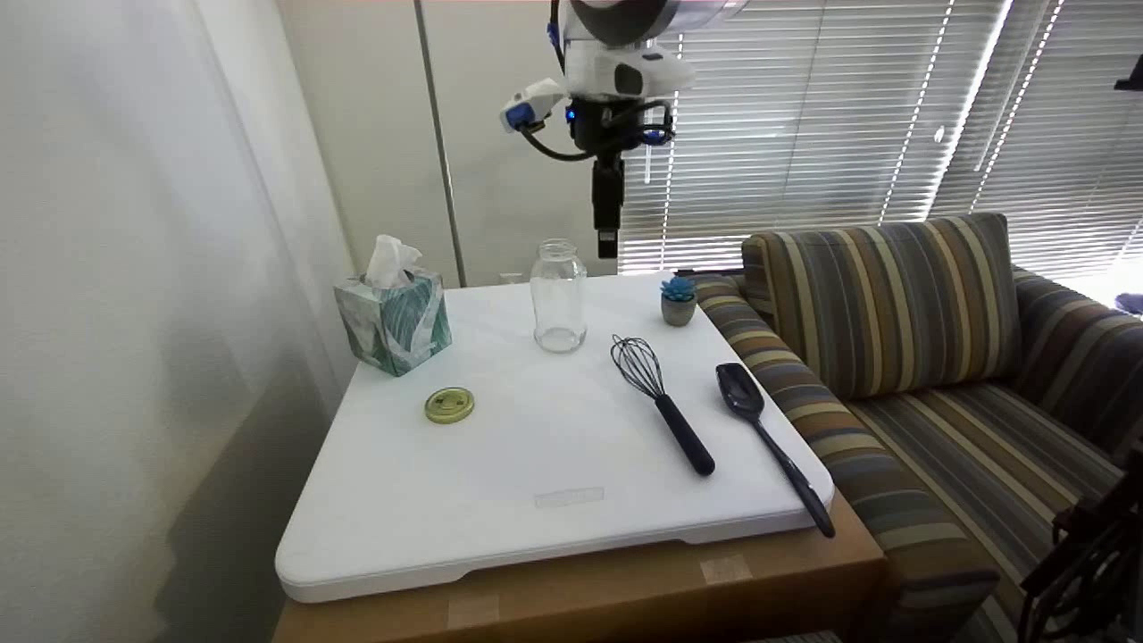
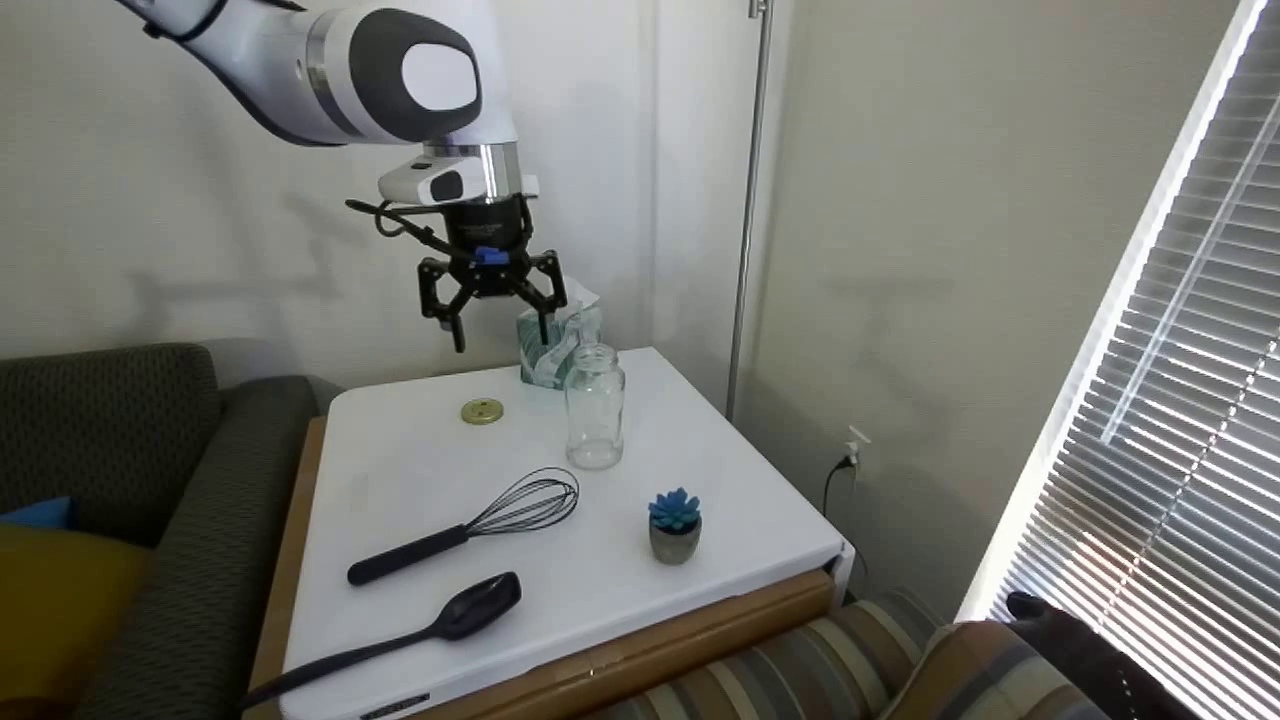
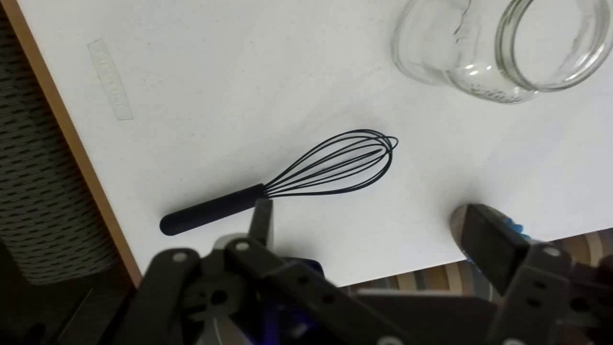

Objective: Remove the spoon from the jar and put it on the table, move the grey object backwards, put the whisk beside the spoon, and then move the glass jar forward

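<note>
The black spoon (image 1: 776,450) lies on the white table (image 1: 429,500), along the side of the striped sofa (image 1: 946,446), and the tip of its handle reaches past the table's edge. Just beside it, without touching, lies the balloon whisk (image 1: 663,405), with its wire loops nearer to the glass jar (image 1: 559,299) than its handle is. The jar stands upright. The blue succulent in a grey pot (image 1: 678,304) stands also upright, near the same side as the spoon. Above the table hangs the gripper (image 2: 502,342), its fingers spread wide and nothing held between them. In an exterior view, one finger and the jar cover a part of the teal tissue box (image 2: 558,350); near this box lies flat a yellow-green disc (image 1: 449,405).

The table has rounded corners and rests on a brown base (image 1: 625,580). A white wall (image 1: 152,268) rises beside the tissue box, and window blinds (image 1: 804,125) are behind the striped sofa. An exterior view shows a dark sofa (image 2: 215,520) with a yellow cushion (image 2: 60,610).

The wrist view looks into the jar's mouth and shows a raised label (image 3: 110,79) on the table, too faint to read. There the gripper hides part of the succulent, and which dark piece is the spoon, I cannot tell.
</note>
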Available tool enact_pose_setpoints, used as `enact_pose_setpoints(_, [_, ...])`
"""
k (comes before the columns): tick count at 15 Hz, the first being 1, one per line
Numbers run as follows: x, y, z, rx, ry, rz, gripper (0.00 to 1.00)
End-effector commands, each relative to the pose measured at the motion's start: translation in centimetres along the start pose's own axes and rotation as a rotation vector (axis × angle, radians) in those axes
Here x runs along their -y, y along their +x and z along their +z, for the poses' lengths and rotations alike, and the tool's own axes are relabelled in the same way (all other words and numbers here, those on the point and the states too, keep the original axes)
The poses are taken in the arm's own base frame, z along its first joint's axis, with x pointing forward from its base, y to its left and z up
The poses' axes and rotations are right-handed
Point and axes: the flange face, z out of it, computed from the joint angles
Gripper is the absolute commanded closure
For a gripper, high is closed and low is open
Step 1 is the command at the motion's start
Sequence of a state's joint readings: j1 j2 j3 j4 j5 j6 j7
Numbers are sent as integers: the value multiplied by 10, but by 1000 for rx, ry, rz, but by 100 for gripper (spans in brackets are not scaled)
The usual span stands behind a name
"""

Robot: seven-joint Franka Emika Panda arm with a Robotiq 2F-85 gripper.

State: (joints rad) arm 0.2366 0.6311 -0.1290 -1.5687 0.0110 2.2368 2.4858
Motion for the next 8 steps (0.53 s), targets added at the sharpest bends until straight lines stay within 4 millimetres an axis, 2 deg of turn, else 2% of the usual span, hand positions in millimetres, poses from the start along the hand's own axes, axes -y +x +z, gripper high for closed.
enact_pose_setpoints(1, [33,-15,-1,38,18,-69,0])
enact_pose_setpoints(5, [67,-31,2,64,-8,-126,0])
enact_pose_setpoints(8, [79,-40,10,58,-39,-157,0])
